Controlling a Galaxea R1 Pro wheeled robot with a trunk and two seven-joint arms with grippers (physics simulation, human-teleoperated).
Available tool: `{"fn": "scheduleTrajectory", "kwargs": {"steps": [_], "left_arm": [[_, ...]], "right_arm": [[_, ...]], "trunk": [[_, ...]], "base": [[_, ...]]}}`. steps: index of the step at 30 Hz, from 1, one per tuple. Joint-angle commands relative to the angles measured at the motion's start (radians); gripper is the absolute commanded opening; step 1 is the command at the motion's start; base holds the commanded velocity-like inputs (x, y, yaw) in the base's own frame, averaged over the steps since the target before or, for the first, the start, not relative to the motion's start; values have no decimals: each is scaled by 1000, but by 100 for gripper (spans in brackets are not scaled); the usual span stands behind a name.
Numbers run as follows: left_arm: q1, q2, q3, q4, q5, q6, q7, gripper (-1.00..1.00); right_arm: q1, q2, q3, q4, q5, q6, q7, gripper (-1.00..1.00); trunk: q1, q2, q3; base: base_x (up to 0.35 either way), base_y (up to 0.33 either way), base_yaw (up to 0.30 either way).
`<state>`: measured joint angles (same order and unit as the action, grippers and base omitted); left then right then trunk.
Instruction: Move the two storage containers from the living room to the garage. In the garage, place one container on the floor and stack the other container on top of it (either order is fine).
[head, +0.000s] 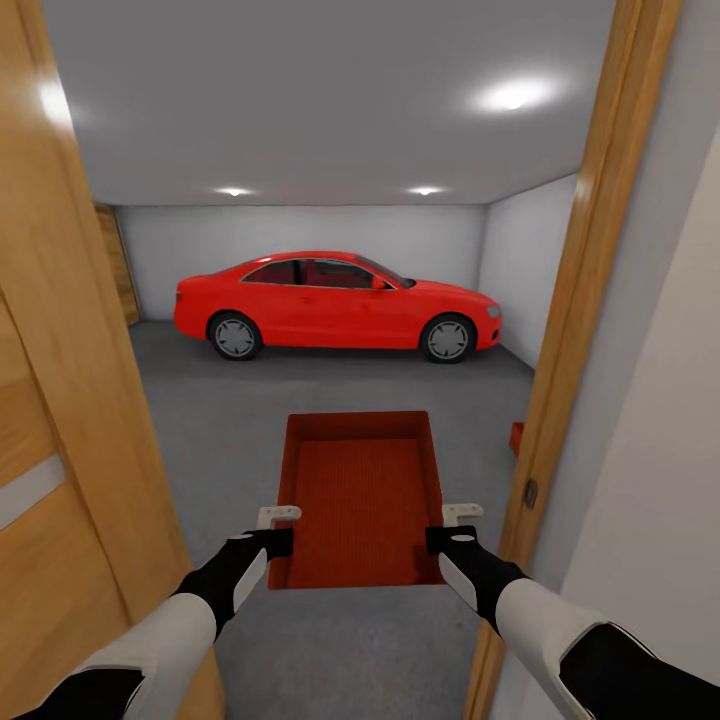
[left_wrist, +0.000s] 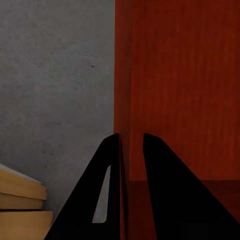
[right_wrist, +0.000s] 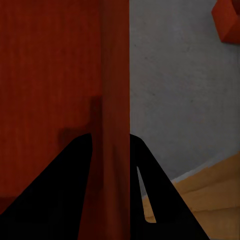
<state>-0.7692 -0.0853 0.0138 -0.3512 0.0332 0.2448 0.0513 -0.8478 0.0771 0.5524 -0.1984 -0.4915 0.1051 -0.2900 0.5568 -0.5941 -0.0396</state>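
— Inspector: What's the state of the container (head: 362, 500)?

— Operator: I see an orange-red, open-top rectangular bin, thin-walled, with a finely ribbed bottom. It sits level and empty, long axis pointing into the garage, raised above the grey concrete floor (head: 220, 420) in the doorway. My left gripper (head: 278, 530) is clamped on its left wall, my right gripper (head: 448, 527) on its right wall, each with one finger inside and one outside.

— Inspector: And the second container (head: 517, 438)?

— Operator: I see only an orange-red corner, low by the right door frame, on the garage floor.
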Motion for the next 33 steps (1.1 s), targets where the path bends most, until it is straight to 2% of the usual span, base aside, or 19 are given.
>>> {"fn": "scheduleTrajectory", "kwargs": {"steps": [1,33], "left_arm": [[-1,-1,-20,-5,20,-7,9,-100],[-1,-2,-20,-5,20,-6,13,-100]], "right_arm": [[0,0,32,1,-38,7,24,-100],[0,0,32,1,-39,8,25,-100]], "trunk": [[1,-2,-2],[1,-2,-2]], "base": [[75,0,0],[4,0,0]]}}
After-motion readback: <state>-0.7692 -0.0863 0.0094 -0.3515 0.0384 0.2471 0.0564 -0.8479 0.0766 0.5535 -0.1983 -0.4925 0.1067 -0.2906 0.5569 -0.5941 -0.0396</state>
